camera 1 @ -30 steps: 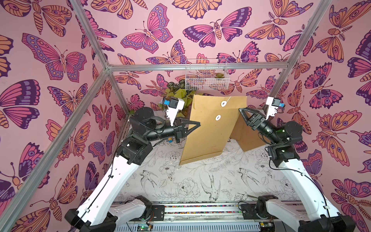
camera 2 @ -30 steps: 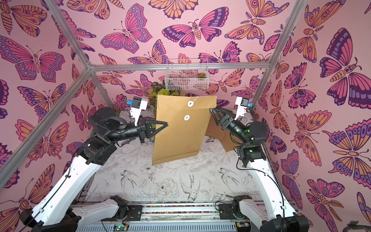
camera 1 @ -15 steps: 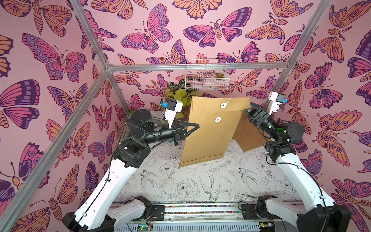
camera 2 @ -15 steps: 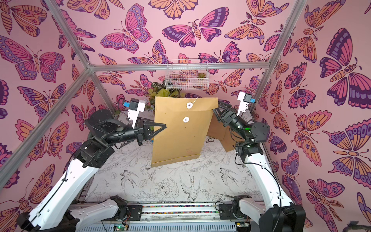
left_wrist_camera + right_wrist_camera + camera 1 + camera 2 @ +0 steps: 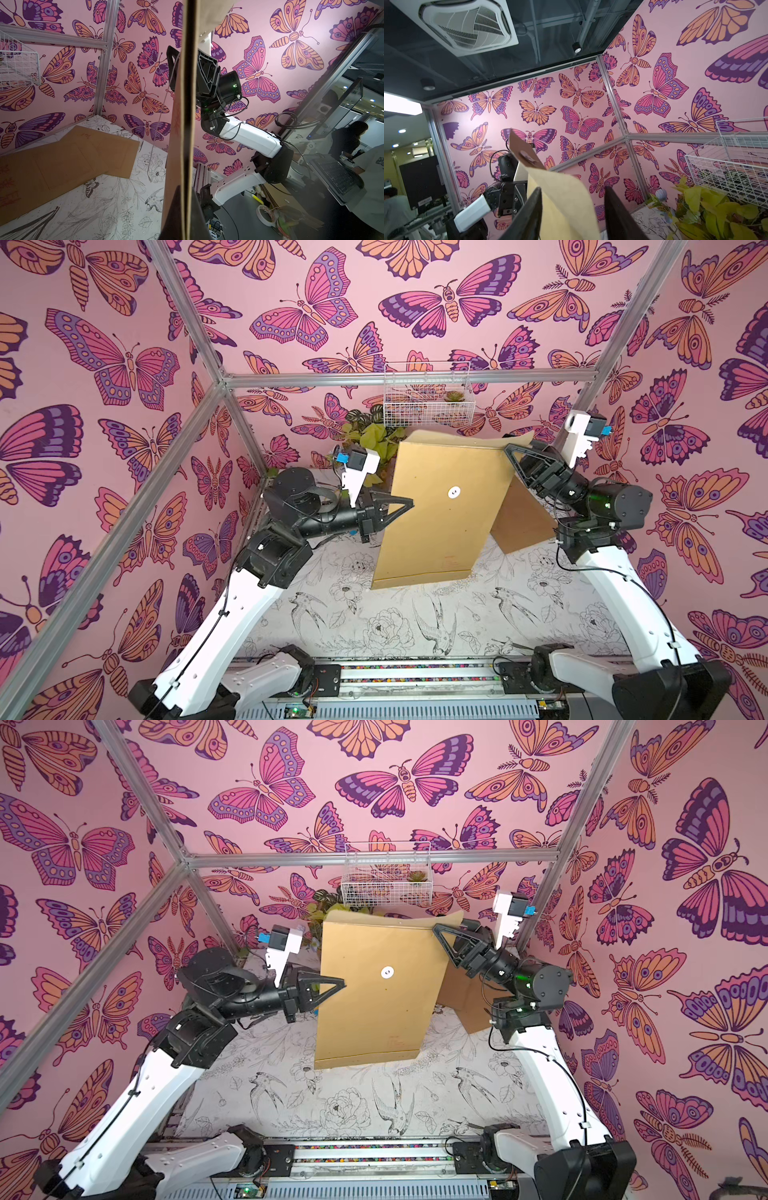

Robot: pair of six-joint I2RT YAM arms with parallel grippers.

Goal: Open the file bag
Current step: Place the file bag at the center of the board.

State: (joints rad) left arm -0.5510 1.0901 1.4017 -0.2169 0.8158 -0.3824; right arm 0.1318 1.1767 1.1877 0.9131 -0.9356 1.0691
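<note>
Pinches file bag [image 5: 440,531] at nine o'clock with left claw [image 5: 409,502], straddles one-o'clock flap [image 5: 562,199] with spread right claw [image 5: 508,450]; likely next needs closing, peeling back.

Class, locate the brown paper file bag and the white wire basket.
brown paper file bag [image 5: 432,539], in a top view, front face.
white wire basket [image 5: 415,418], in a top view, front mesh.

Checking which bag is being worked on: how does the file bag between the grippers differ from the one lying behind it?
The held file bag stands upright, pinched at its side edge by the left gripper; the spare bag lies flat on the table, untouched. The held file bag's flap is bent back, between the jaws of the right gripper; the spare bag shows no raised flap. Both are brown paper.
</note>
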